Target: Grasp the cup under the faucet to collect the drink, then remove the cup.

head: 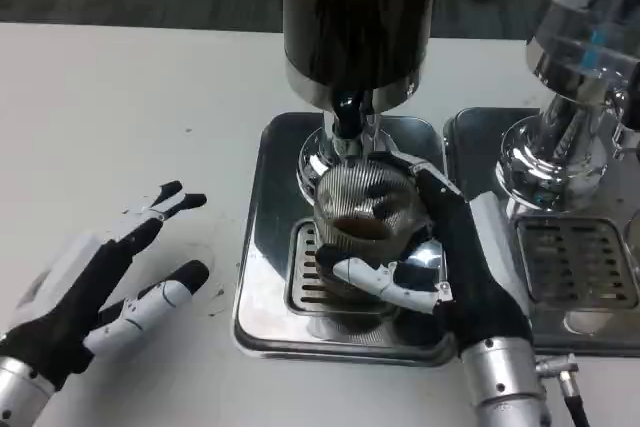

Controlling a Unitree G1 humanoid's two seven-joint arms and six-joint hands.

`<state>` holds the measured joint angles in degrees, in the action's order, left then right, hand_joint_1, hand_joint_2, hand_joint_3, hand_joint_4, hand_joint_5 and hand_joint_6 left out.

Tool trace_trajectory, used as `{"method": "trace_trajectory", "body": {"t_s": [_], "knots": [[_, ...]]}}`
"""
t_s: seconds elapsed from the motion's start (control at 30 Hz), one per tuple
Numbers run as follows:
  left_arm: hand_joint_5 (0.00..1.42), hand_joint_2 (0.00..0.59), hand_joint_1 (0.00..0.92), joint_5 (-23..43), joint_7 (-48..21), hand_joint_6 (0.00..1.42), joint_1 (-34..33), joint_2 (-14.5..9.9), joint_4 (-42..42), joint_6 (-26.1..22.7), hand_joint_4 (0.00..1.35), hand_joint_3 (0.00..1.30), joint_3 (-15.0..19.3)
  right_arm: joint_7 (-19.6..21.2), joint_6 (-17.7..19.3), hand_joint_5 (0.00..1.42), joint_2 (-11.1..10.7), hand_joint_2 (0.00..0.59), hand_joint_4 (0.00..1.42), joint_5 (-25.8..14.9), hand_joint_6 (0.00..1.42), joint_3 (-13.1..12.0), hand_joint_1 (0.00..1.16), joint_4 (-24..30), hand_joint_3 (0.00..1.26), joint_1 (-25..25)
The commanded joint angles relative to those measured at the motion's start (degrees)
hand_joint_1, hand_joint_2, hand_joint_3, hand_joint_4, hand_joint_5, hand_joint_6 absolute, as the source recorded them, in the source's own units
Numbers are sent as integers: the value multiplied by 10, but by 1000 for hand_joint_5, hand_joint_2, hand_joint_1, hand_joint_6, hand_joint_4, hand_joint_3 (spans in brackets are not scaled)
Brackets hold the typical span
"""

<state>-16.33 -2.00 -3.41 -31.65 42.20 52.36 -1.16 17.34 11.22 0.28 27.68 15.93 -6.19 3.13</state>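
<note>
A white table (120, 117) fills the foreground, with dark floor beyond its far edge. The right hand (440, 257) wraps its fingers (385, 285) around the one ribbed glass cup (365, 209), holding it on the drip tray (262, 277) directly below the dark faucet (348, 112) of the nearer drink dispenser (360, 17); some brown liquid sits in the cup. To the right of that hand stands a second dispenser (575, 57) on its own tray (590, 332), so there are two machines and two trays. Well to the left of the cup, the left hand (95, 292) hovers over the table, fingers spread apart, holding nothing
</note>
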Motion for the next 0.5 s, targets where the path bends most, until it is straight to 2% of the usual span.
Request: {"method": "trace_trajectory", "body": {"t_s": [0.03,0.3,0.5], "knots": [[11,169,0,-5,-2,0,-7,-3,4,2,0,178,-5,3,5,598,-6,221,514,3,862,-1,993,24,326,7],[11,169,0,-10,2,0,-3,-7,-1,4,0,175,-4,-3,3,602,-11,220,514,-1,867,-4,988,40,326,22],[1,169,0,-34,22,0,7,-16,-22,-10,0,92,4,-14,1,607,-20,220,514,3,884,-5,986,84,326,55]]}}
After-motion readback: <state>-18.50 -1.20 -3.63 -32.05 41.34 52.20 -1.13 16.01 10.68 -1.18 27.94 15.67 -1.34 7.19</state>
